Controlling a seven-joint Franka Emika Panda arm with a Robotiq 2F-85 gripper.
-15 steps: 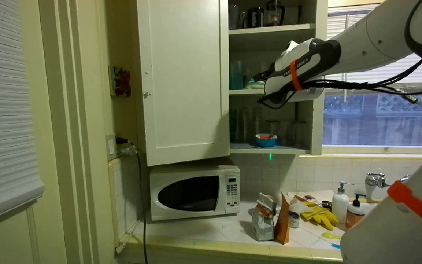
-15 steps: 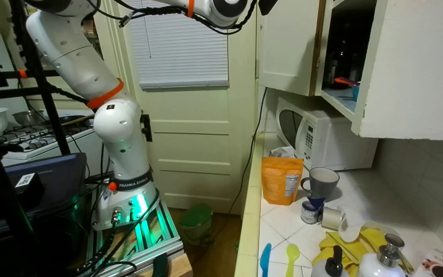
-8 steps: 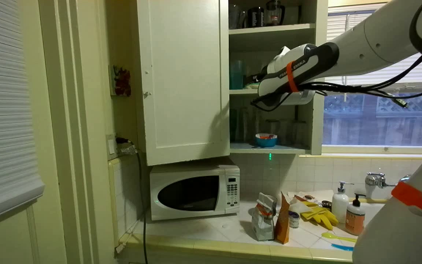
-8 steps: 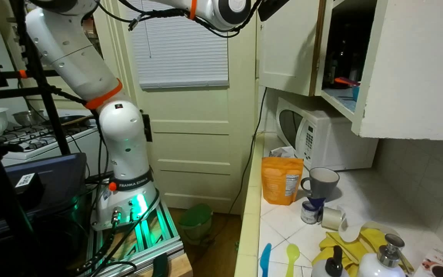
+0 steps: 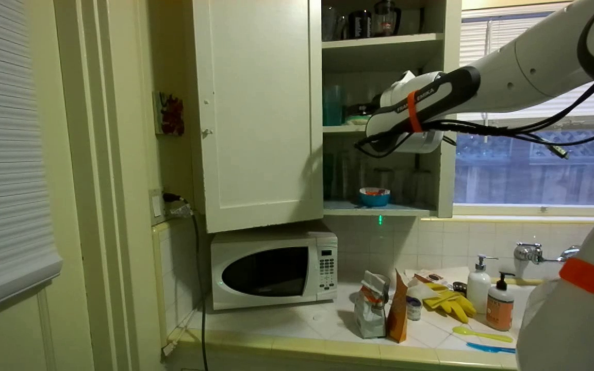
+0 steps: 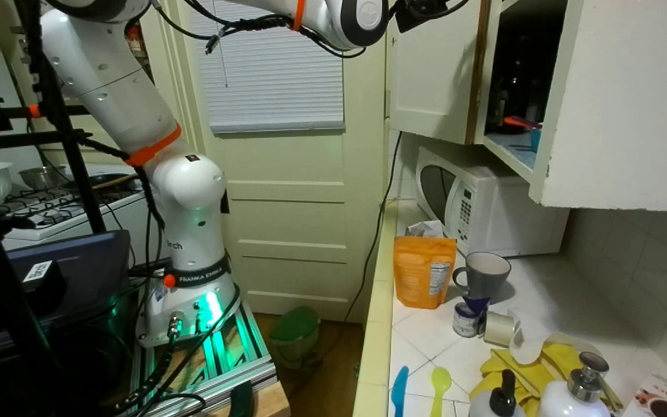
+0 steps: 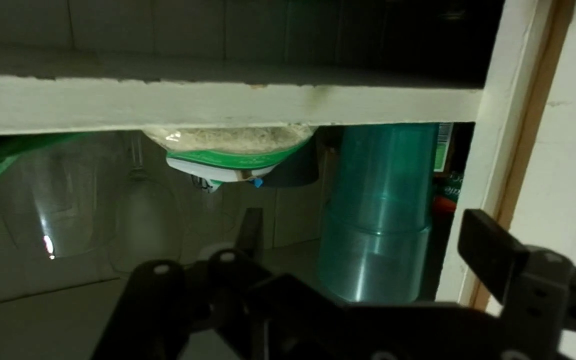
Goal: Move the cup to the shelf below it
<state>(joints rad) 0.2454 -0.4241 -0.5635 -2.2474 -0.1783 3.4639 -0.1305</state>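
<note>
Cabinet (image 5: 446,178): door (image 5: 263,113) standing open; three of its shelves seen in an exterior view.
Cup (image 7: 378,215): teal, translucent, upright on the cabinet's middle shelf (image 7: 393,105), toward the door side. Ring line round its wall; single cup or nested stack, cannot tell. Wrist view reads upside down.
Pincer (image 7: 362,225): level with the cabinet's middle compartment. Jaws spread wide, gripping nothing; cup appears between them, a gap at either side. Depth from pincer to cup: cannot tell.
Arm (image 5: 516,72): white, reaching to the cabinet from the window (image 5: 529,165) side, hiding part of the middle shelf.
Bag (image 7: 233,150): clear, pale contents, green-and-white print; beside the cup, same cabinet shelf.
Shelf below (image 5: 410,210): lowest in the cabinet. Blue bowl (image 5: 374,199) near its front, glasses (image 5: 421,185) farther back.
Top shelf (image 5: 384,41): upper cabinet level; dark mug (image 5: 361,24) with pale lettering, glass jug (image 5: 387,19) beside it.
Microwave (image 5: 271,270): under the cabinet, shut, on the table (image 5: 286,322).
Table, below the cabinet: orange pouch (image 6: 423,272), yellow gloves (image 5: 454,305), blue knife (image 6: 400,389) and yellow-green spoon (image 6: 440,382) in both exterior views; grey mug (image 6: 487,278) near the pouch.
</note>
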